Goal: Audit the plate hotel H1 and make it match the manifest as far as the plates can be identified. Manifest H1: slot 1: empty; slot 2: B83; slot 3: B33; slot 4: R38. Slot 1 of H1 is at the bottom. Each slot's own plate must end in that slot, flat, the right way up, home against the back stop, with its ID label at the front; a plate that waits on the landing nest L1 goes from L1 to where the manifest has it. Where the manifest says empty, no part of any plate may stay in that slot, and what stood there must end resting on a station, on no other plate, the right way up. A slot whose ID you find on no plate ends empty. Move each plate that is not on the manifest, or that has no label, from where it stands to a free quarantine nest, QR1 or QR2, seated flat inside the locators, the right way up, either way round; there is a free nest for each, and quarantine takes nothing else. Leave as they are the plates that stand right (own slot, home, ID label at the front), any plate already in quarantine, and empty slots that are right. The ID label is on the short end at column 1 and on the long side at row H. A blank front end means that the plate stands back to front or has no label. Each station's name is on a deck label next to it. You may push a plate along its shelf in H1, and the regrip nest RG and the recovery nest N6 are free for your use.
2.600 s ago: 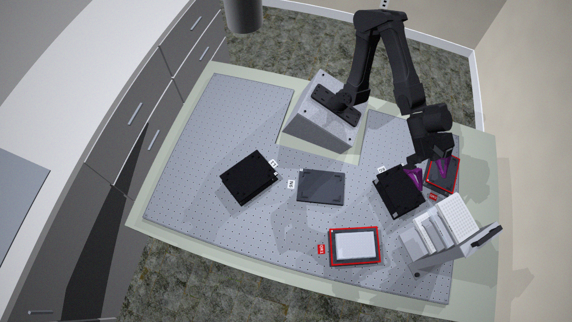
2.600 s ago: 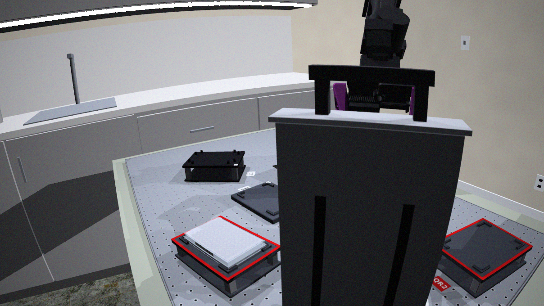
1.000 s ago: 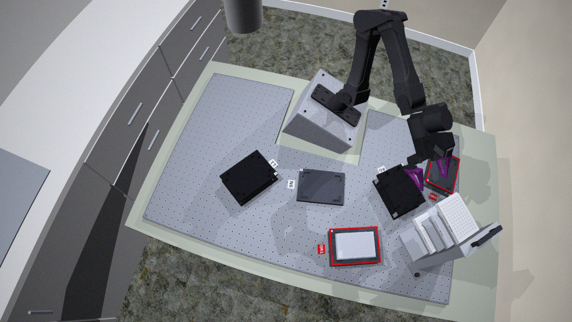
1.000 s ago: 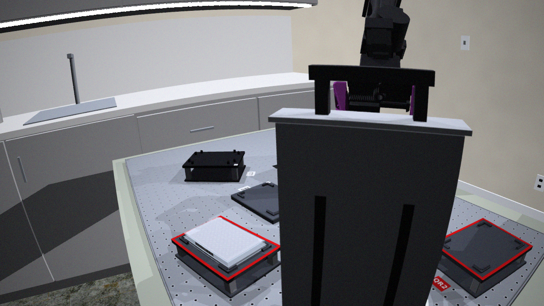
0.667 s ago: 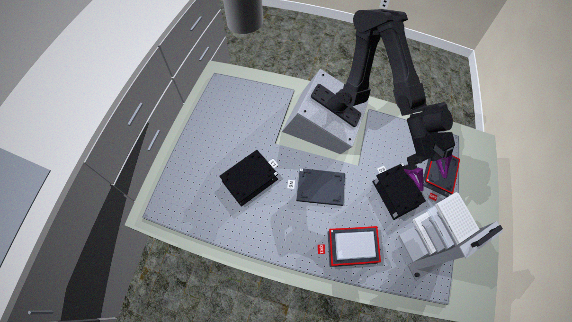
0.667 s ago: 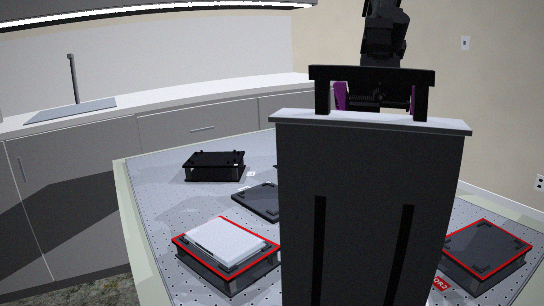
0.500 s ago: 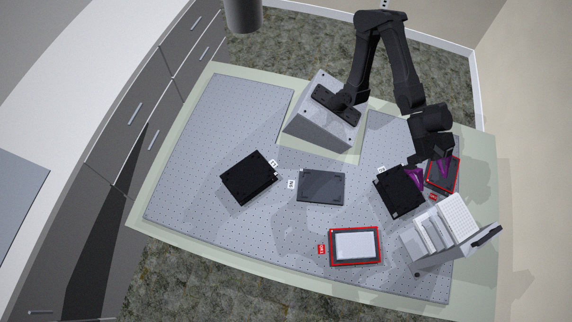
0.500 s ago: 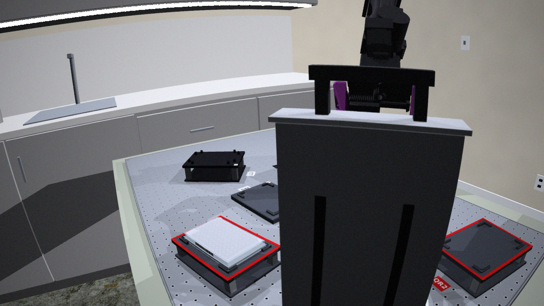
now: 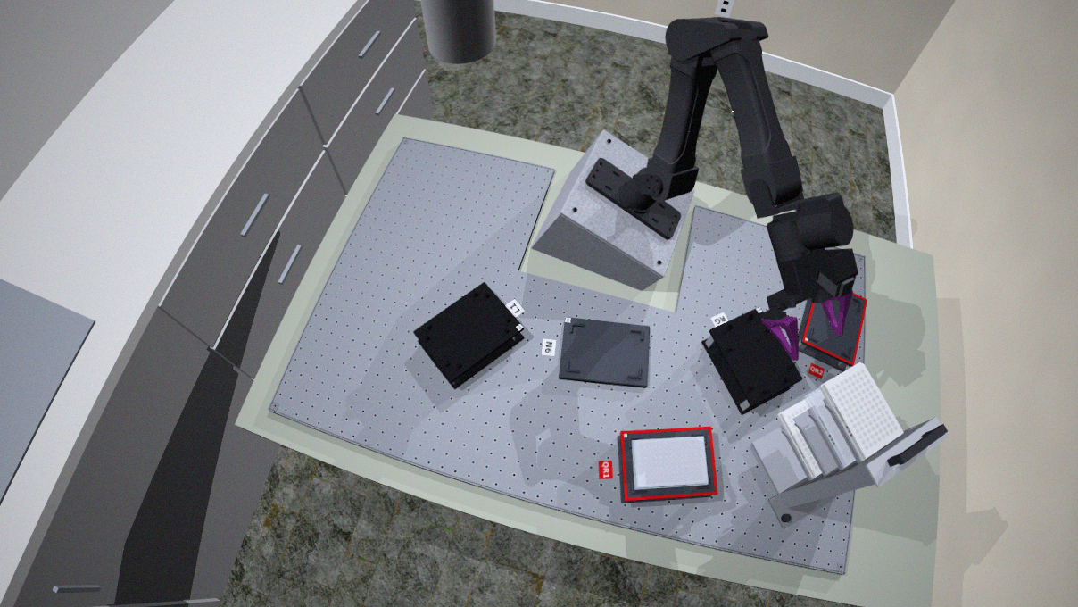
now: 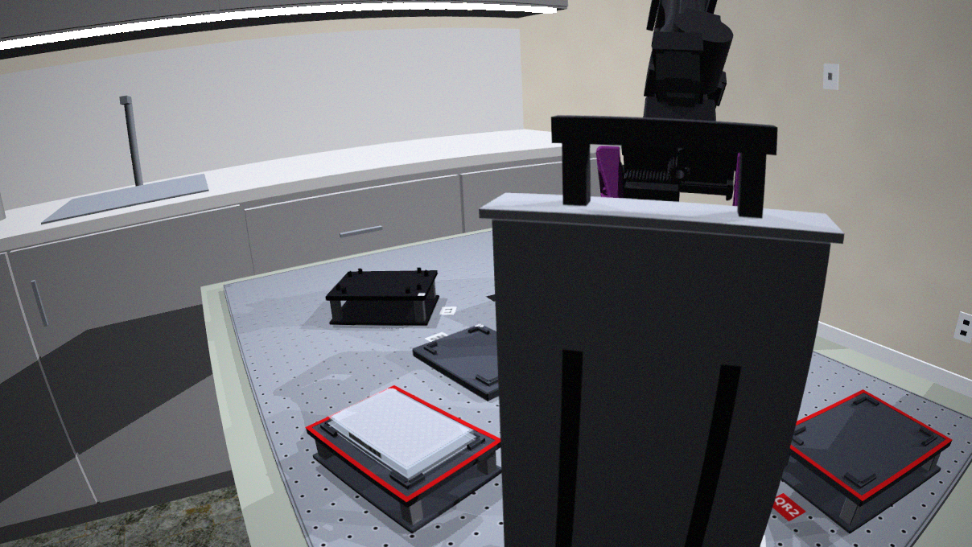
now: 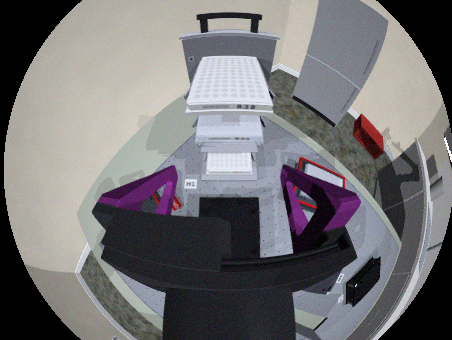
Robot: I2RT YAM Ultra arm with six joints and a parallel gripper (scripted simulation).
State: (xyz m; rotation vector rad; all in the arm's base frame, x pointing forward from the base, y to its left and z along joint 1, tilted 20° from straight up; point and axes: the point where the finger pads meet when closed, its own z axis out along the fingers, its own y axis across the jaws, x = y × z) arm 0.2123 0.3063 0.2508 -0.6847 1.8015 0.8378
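Purple-fingered black gripper (image 9: 811, 322) gaping wide, holding nothing, hovering between black regrip nest (image 9: 754, 361) and red-edged quarantine nest (image 9: 853, 339), facing grey plate hotel (image 11: 229, 44), well apart from its shelf edges.

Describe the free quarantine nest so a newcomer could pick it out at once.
Start at the tall plate hotel with the black handle on top, at one end of the perforated deck. The low dark nest with a red border right beside it, by the red deck label QR2, is the one: QR2 nest. Unlike the other red-bordered nest, QR1, which holds a white plate, it holds no plate.
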